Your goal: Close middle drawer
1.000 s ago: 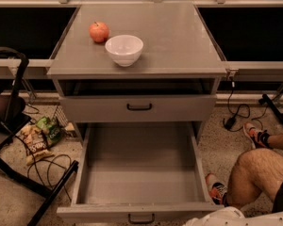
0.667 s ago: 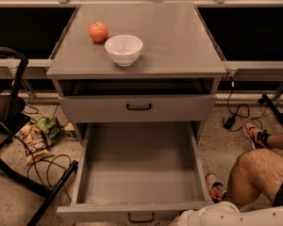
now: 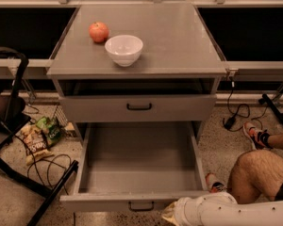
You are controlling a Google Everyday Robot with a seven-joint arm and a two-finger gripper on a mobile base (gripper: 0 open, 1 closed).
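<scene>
The middle drawer (image 3: 139,166) is pulled far out of the grey cabinet (image 3: 179,41). It is a wide, deep grey tray, and nothing shows inside it. Its low flat front (image 3: 99,202) has a small black bar handle (image 3: 141,205) near the bottom edge of the view. My white arm (image 3: 231,213) comes in from the bottom right. My gripper (image 3: 172,215) is at its left end, just right of the handle and right by the drawer front. Whether it touches the front does not show.
The top drawer (image 3: 137,108) stands slightly open above. A red apple (image 3: 98,31) and a white bowl (image 3: 124,49) sit on the cabinet top. A person's bare leg (image 3: 257,171) and shoe (image 3: 255,136) are to the right. Snack bags (image 3: 37,138), cables and a black chair frame (image 3: 12,121) are to the left.
My arm has come further into view from the bottom right and moved left towards the middle drawer's front. The drawer has moved in a little.
</scene>
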